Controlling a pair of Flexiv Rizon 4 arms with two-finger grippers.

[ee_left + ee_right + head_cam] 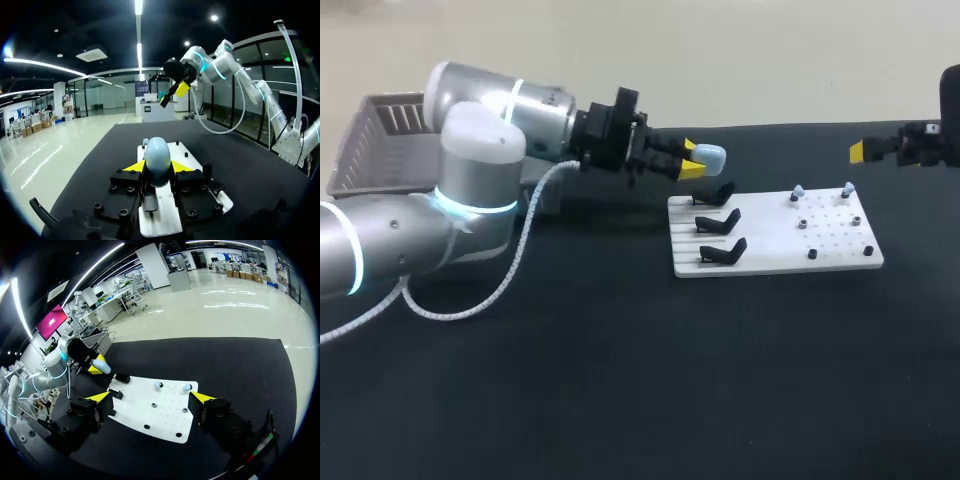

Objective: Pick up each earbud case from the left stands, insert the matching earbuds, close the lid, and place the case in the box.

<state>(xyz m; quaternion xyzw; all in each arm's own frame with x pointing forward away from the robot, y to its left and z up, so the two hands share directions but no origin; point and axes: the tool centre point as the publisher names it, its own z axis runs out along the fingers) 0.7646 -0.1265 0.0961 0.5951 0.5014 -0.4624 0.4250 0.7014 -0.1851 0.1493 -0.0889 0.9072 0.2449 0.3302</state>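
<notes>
left claw (688,166) is clamped on the pale blue earbud case (712,156), yellow tips pressing it from two sides. the case sticks out past the tips and is held in air over the stand end of the white board (775,262), off the bench. lid looks shut; seam too small to resolve. our read: gripped by the flanks so lid + top are free for the other arm.

the 3 black stands (718,220) under/ahead of the left claw look bare; no other case seen.

right claw (151,399) has its fingers wide apart w/ nothing between them. it hangs off the far end of the board, well apart from the case. two pale earbuds (157,385) sit on pegs ahead of it, on the board's side away from the left claw, prob. so the right arm can reach them w/o crossing.

step est.: case is up, earbuds not yet in. the grey box (380,125) sits behind the left arm, so drop-off should need only a pull back.
</notes>
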